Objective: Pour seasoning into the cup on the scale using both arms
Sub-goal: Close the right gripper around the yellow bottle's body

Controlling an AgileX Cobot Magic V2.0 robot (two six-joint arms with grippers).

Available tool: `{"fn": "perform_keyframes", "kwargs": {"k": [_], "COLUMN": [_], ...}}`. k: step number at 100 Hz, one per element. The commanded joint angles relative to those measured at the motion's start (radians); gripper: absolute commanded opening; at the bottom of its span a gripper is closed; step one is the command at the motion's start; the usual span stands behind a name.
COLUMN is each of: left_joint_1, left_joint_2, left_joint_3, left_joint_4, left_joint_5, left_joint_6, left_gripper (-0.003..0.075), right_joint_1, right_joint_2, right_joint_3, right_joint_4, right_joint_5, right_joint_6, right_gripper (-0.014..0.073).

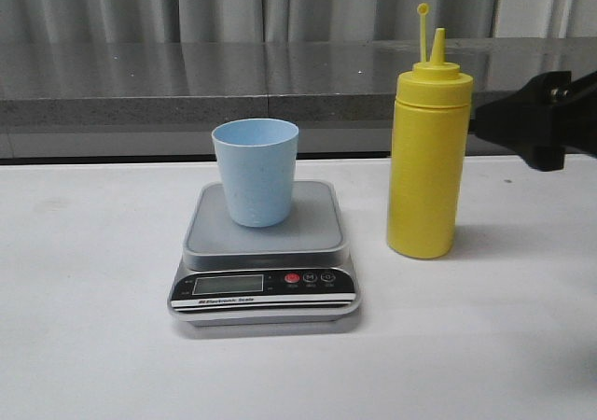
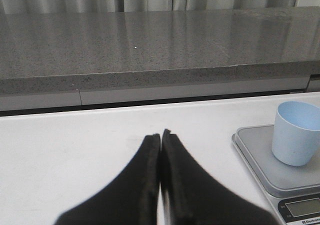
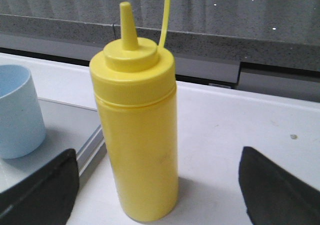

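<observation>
On the white table the scale sits in front of me, the pale blue cup upright on its grey platform. The yellow seasoning bottle stands upright on the table just to the scale's right, apart from it, its tethered cap sticking up beside the nozzle. Behind runs a grey speckled ledge with curtains above.

The scale's black panel carries a line of white print I can partly read as "Electronic Scale".

My right end effector is spread wide, holding nothing, still short of the bottle and off to its right; the front view shows only its black bulk at the right edge. My left end effector appears only in its own wrist view, fingers pressed together and empty, the scale and cup off to its side.
</observation>
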Motion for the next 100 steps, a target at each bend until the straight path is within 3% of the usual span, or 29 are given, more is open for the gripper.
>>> {"fn": "perform_keyframes", "kwargs": {"k": [1,28,52,100], "left_joint_1": [0.003,0.003,0.003,0.003], "left_joint_2": [0.008,0.008,0.008,0.008], "left_joint_3": [-0.026,-0.026,-0.026,-0.026], "left_joint_4": [-0.009,-0.009,-0.009,-0.009], "left_joint_5": [-0.076,-0.076,-0.076,-0.076], "left_joint_6": [-0.01,-0.01,-0.01,-0.01], "left_gripper": [-0.002,-0.002,-0.002,-0.002], "right_joint_1": [0.0,0.0,0.0,0.0], "right_joint_2": [0.054,0.253,0.349,0.354], "right_joint_3": [-0.022,-0.029,-0.106,-0.222], "right_joint_4": [-0.024,-0.027,-0.064,-0.118], "right_joint_5": [-0.191,-0.408,-0.408,-0.319], "right_joint_6": [0.001,0.001,0.001,0.0], "right_gripper": [0.0642,0.0642,0.0642,0.0642]}}
